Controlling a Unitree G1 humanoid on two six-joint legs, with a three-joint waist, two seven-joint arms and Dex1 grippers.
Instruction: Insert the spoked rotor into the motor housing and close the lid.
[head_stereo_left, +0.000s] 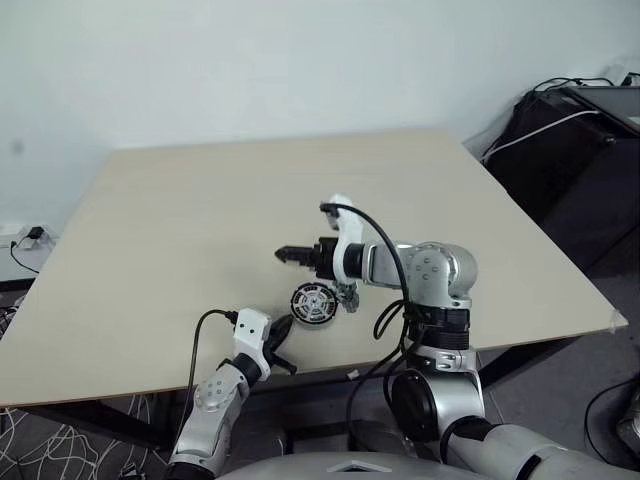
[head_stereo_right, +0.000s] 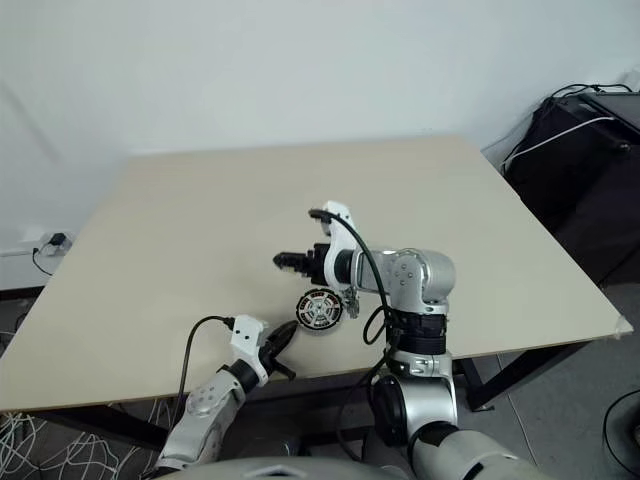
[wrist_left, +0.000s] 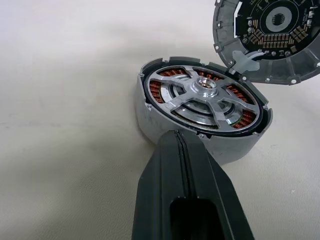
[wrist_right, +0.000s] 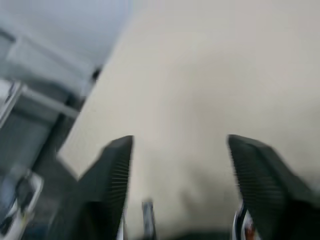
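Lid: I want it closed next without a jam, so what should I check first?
1. Rotor seated in the housing: ok, it looks level inside the rim.
2. Lid closed: not ok, it stands tilted up at the housing's rim, inner side showing.
3. Right gripper free for the lid: ok, open and empty above the table.
4. Left gripper steadying the housing: cannot tell; it is shut, its tip at the housing's wall, contact unclear.
5. Housing flat on the table: ok.
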